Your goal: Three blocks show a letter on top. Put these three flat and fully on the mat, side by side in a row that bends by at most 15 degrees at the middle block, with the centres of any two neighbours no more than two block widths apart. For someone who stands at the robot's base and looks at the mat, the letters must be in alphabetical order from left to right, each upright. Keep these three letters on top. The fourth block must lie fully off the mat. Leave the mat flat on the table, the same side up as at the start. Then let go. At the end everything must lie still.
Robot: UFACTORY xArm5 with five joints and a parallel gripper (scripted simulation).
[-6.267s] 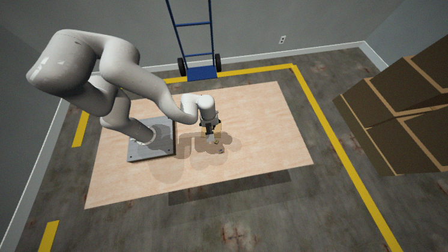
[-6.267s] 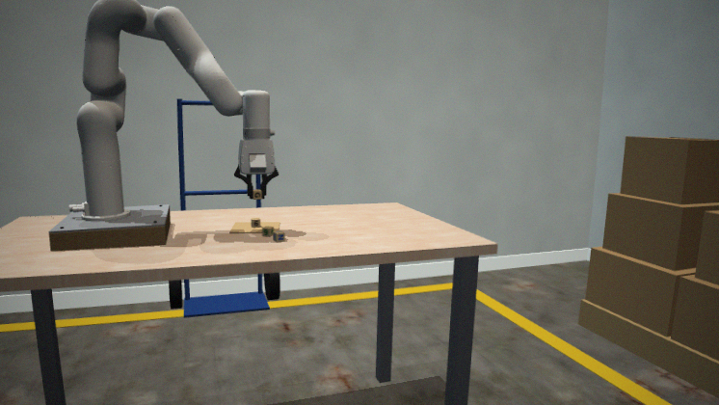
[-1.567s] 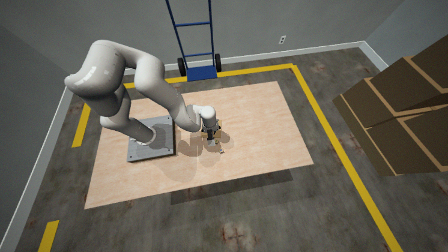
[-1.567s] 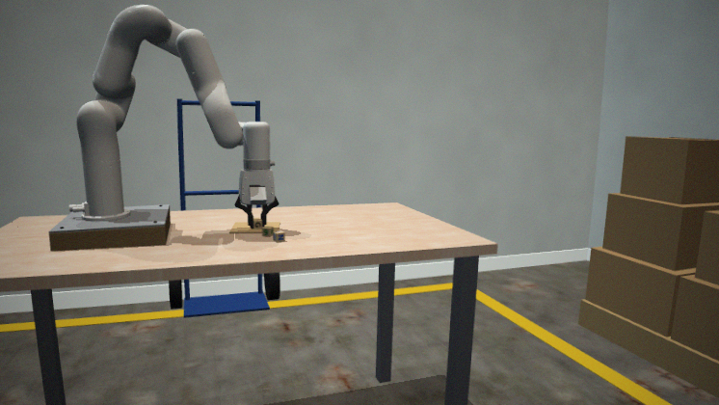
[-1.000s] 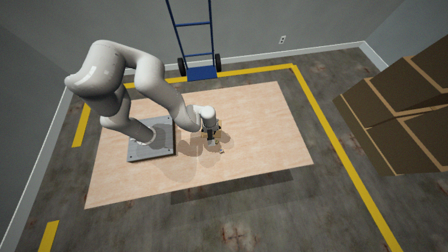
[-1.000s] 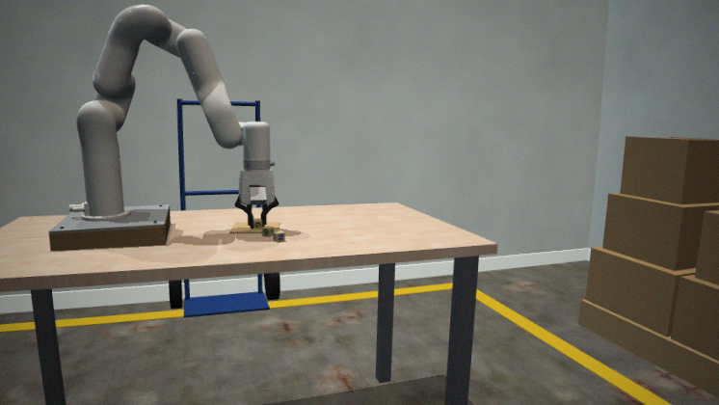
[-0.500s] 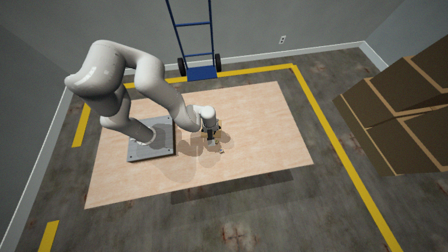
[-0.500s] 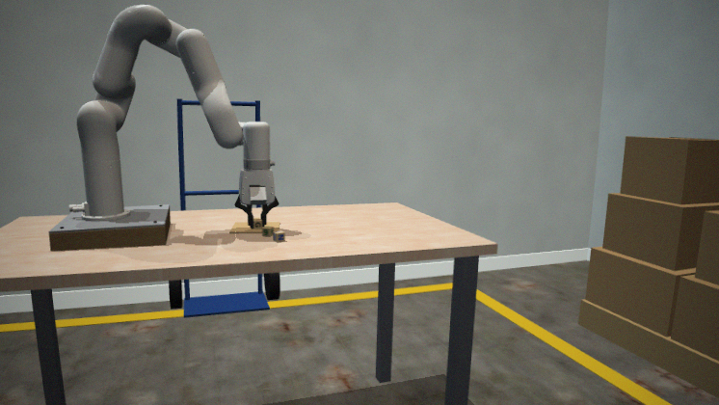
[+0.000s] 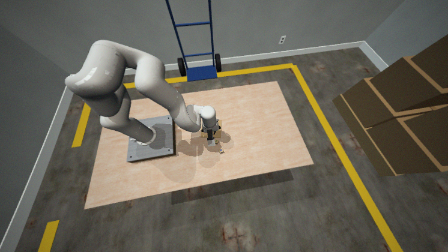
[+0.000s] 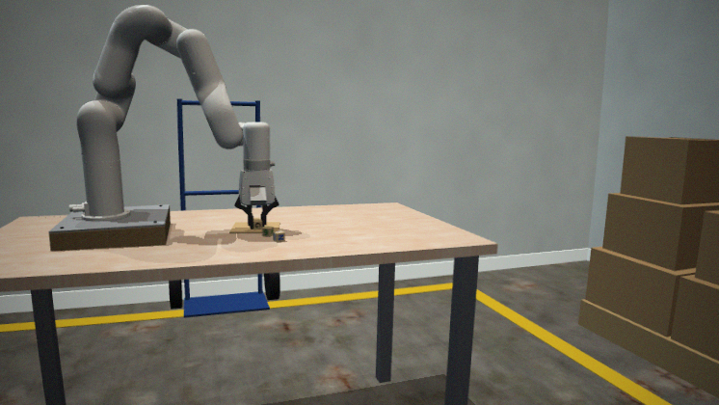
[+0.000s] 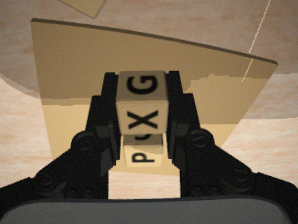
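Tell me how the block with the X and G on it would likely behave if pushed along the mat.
The block would probably keep its shape, given its crisp edges and flat faces. Its cube form suggests sliding rather than rolling, though a high push might tip it. The mat looks smooth, so friction may be modest.

Since the earliest pictures, the gripper (image 9: 211, 134) (image 10: 257, 226) (image 11: 142, 90) and its block (image 10: 257, 224) (image 11: 142, 109) have dropped to the mat (image 9: 218, 123) (image 10: 237, 229) (image 11: 70, 60), left of centre in the exterior frame. The arm's elbow (image 9: 104, 67) (image 10: 142, 22), upper left, has shifted rightward.
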